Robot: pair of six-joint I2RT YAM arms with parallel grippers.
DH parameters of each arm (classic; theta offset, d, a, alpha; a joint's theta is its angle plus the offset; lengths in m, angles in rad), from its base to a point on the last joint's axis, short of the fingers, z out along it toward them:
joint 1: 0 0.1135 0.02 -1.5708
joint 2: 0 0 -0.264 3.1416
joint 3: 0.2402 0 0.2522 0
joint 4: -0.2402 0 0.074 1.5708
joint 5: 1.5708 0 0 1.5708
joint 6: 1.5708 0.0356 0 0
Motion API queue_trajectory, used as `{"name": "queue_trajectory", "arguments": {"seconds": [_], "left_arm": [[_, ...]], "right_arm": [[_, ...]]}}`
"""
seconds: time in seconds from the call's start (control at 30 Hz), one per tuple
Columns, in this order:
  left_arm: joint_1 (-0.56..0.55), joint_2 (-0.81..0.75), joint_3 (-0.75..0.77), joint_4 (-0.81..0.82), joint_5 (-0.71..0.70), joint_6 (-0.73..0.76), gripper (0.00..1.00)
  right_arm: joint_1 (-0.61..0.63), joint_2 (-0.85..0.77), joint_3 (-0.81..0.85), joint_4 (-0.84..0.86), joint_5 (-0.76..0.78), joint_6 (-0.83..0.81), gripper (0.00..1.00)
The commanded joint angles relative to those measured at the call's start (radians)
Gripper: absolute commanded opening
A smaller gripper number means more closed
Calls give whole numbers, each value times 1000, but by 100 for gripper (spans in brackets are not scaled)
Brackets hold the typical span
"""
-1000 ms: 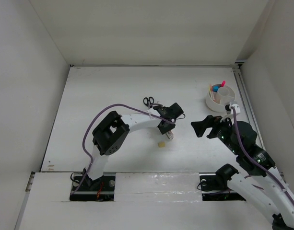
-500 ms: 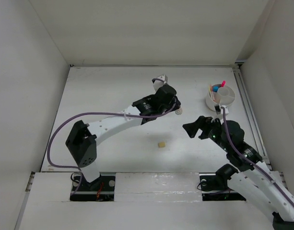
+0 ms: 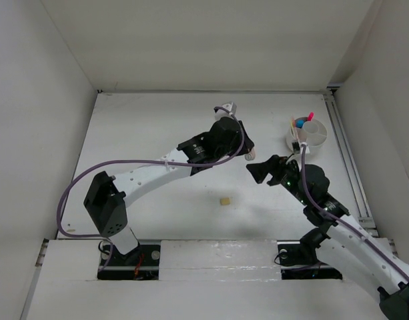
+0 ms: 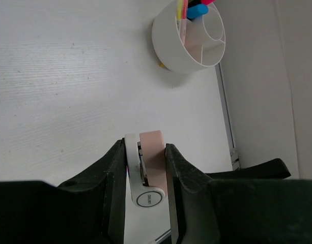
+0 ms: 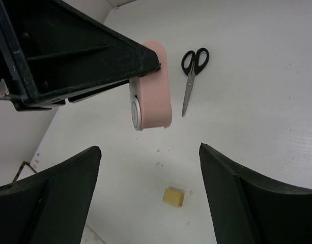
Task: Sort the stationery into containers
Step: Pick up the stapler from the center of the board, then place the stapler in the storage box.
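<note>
Pink-and-grey sharpener-like block (image 4: 151,162) is clamped in the left gripper (image 4: 145,152), well apart from the white organizer (image 4: 168,48); print on its round label (image 4: 146,199) is unreadable. Right gripper (image 5: 149,152) gapes wide.

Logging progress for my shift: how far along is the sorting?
Done: a few coloured items stand in the organizer. In hand: left claw holds the pink block; right claw open, empty. Left: scissors and tan eraser on the table.
</note>
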Motion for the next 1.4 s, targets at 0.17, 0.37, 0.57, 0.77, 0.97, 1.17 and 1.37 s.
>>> {"name": "queue_trajectory", "arguments": {"seconds": [0.17, 0.37, 0.57, 0.77, 0.97, 1.17, 1.37], "left_arm": [[-4, -49, -8, 82, 110, 29, 0], [-4, -49, -8, 82, 146, 38, 0], [-4, -49, 1, 62, 147, 47, 0], [-4, -49, 10, 62, 157, 47, 0], [-4, -40, 28, 62, 166, 76, 17], [5, -40, 134, -92, -17, 86, 100], [19, -84, 193, -325, -222, 11, 100]], "right_arm": [[-6, 107, 28, 273, 5, -74, 76], [-31, 137, 28, 363, -35, -103, 67], [-52, 157, 38, 385, -76, -112, 46], [-52, 168, 38, 396, -112, -103, 2], [-72, 168, 38, 411, -142, -155, 0], [-174, 216, 92, 318, -107, -296, 0], [-360, 298, 188, 229, -41, -497, 0]]}}
